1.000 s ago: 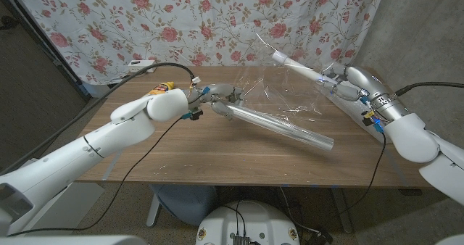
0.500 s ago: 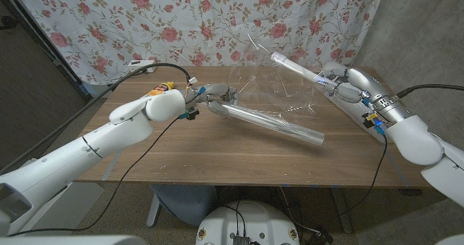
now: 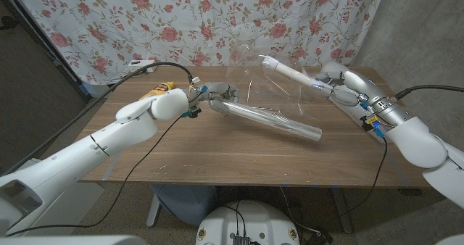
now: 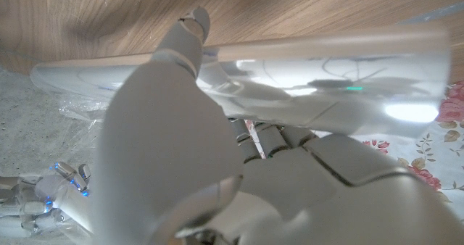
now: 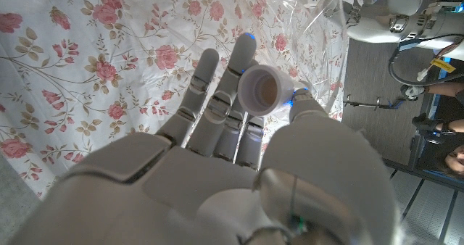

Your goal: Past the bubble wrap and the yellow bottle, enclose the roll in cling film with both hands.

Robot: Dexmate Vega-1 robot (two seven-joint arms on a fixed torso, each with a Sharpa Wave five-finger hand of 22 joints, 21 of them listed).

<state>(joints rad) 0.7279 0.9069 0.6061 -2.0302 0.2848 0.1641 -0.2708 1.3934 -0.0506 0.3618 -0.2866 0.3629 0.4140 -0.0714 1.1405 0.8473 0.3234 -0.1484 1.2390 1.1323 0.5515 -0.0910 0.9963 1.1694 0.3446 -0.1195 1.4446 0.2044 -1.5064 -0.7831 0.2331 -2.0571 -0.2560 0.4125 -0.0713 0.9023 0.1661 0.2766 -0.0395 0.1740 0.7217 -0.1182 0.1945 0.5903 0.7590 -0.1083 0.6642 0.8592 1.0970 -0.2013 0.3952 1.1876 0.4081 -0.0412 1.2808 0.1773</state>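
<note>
A long clear-wrapped roll (image 3: 275, 120) is held slanted above the table's middle. My left hand (image 3: 217, 98) grips its far-left end; the left wrist view has the fingers (image 4: 185, 49) curled round the roll (image 4: 326, 53). My right hand (image 3: 342, 88) holds a white cling film tube (image 3: 290, 72) raised above the table's far right, pointing toward the left hand. In the right wrist view the tube's open end (image 5: 262, 89) sits between thumb and fingers of my right hand (image 5: 217, 165). A loose clear film sheet (image 3: 261, 89) hangs between tube and roll. The yellow bottle (image 3: 161, 90) peeks out behind my left forearm.
The wooden table (image 3: 217, 158) has bare room in front of the roll. A floral curtain (image 3: 181, 20) hangs close behind the far edge. A white box with a black cable (image 3: 141, 64) sits at the far left corner.
My right hand has swung the cling film tube leftward, closer to the left hand. The roll's free end has shifted a little back and left. The left hand keeps its grip.
</note>
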